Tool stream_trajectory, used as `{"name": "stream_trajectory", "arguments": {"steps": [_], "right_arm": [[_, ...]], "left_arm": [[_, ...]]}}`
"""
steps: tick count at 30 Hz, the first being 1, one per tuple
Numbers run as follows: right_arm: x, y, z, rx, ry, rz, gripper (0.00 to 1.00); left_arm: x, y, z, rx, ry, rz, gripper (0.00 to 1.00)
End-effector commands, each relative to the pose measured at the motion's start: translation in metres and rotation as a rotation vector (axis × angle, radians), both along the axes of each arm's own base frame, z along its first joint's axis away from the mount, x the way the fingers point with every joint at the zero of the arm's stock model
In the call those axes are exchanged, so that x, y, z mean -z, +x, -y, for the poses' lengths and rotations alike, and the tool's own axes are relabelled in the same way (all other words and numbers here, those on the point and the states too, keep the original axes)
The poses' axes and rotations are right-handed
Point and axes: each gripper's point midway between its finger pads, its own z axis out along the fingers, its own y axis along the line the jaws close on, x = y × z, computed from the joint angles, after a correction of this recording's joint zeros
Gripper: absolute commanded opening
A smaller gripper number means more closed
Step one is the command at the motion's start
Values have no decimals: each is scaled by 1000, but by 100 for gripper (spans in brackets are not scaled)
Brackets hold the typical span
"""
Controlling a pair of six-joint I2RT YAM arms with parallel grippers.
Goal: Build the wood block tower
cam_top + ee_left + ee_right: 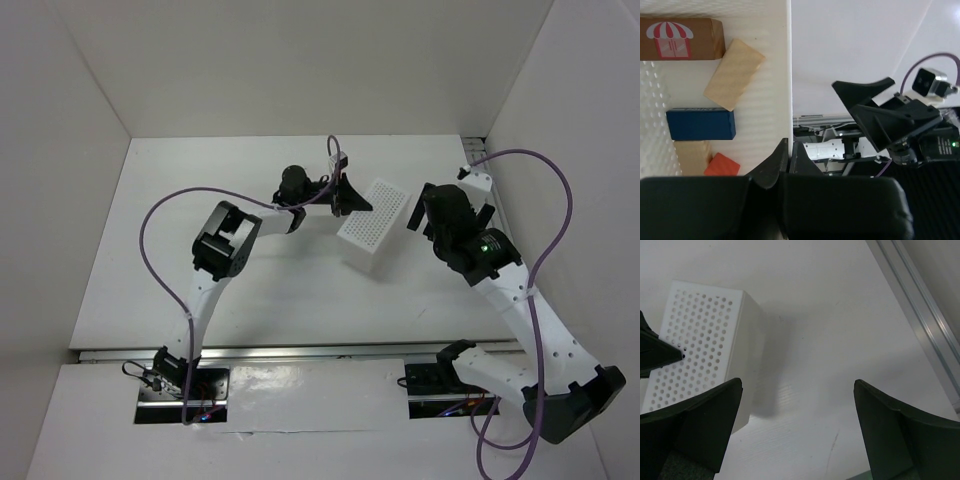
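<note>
Blocks (734,74) for the tower are all lying inside the plastic tub (375,225), none of them stacked. In the left wrist view a brown block (680,39) printed with a red-and-white awning is sitting at 11 o'clock. A pale block (735,75) is slanting off its 4 o'clock corner and seems to be touching it. A blue block (700,124) is lying just beyond that one toward 7 o'clock. A second pale block (692,156) is resting at 6 o'clock of the blue one. An orange-red block (721,165) is pressing against its 3 o'clock side, partly hidden by the dark finger in front.

From overhead the tub is sitting near the middle of the bench (250,300), tipped so that its perforated face is showing. Whether its low corner is touching the bench is unclear. The left arm (225,245) is reaching in from 9 o'clock, and the left jaws are pinching closed on the tub's wall at its 10 o'clock edge. The right arm (490,260) is hovering at 3 o'clock of the tub, close but apart from it. The right jaws are standing wide open and gripping nothing, their fingers (705,425) framing bare bench beside the tub.
</note>
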Motion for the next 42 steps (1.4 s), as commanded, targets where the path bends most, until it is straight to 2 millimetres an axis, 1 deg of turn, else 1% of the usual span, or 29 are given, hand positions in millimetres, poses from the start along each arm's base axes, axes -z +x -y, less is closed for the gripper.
{"name": "stream_trajectory", "arguments": {"steps": [1,4,5,8,9,11,12,13,14,17,18,19,22,24,25,26,27,28,29,30,32,34,35,36,37,38,40,42], "right_arm": [[-10,-2,6,12,-17,6,100],[-10,-2,6,12,-17,6,100],[-10,-2,6,12,-17,6,100],[-5,2,2,4,-18,-9,100],[-5,2,2,4,-18,-9,100],[-2,4,0,-3,-17,-21,100],[-2,4,0,-3,-17,-21,100],[-3,6,-1,-3,-17,-21,100],[-3,6,-2,-10,-12,-24,100],[0,7,-3,-10,-16,-32,100],[-4,7,-3,-10,-12,-24,100],[-4,7,-3,-10,-12,-24,100],[-1,9,-4,-10,-16,-32,100],[-1,9,-5,-17,-11,-35,100],[-1,9,-6,-17,-11,-35,100],[-1,9,-6,-17,-11,-35,100],[-1,9,-6,-17,-11,-35,100],[-3,12,-9,-24,-1,-29,100],[-3,12,-9,-24,-1,-29,100],[-3,12,-9,-24,-1,-29,100],[-2,11,-8,-24,-5,-37,100],[-4,10,-6,-17,-11,-35,100],[-7,9,-5,-17,-7,-26,100],[-7,9,-5,-17,-7,-26,100],[-7,9,-5,-17,-7,-26,100],[-7,9,-5,-17,-7,-26,100],[-7,9,-5,-17,-7,-26,100],[-7,9,-5,-17,-7,-26,100]], "left_arm": [[-49,-16,-22,13,-238,194,0],[-48,-15,-22,15,-255,189,0],[-54,-16,-23,14,-275,195,0],[-51,-13,-23,10,-298,182,0],[-56,-13,-24,16,-307,189,0],[-56,-10,-24,-2,-328,168,0],[-63,-10,-26,-3,-348,165,0],[-61,-15,-24,2,-369,167,0],[-66,-15,-26,-4,-391,169,0],[-67,-11,-27,-29,-417,150,0],[-68,-9,-27,-35,-424,147,0],[-70,-13,-24,-25,-429,153,0],[-76,-11,-23,-27,-448,173,0],[-70,-6,-22,-34,-453,154,0],[-72,-5,-23,-38,-459,142,0],[-71,-7,-17,-36,-471,133,0],[-66,-6,-16,-37,-468,128,0],[-76,-10,-12,-26,-491,145,0],[-73,-9,-11,-25,-491,146,0],[-75,-13,-5,-14,-491,141,0],[-72,-15,0,-5,-475,137,0],[-74,-14,1,-5,-475,137,0],[-71,-16,5,-4,-477,125,0],[-78,-17,4,0,-490,145,0],[-76,-20,8,9,-491,143,0],[-78,-18,9,8,-488,139,0],[-82,-24,19,29,-480,143,0],[-81,-25,21,40,-464,155,0]]}}
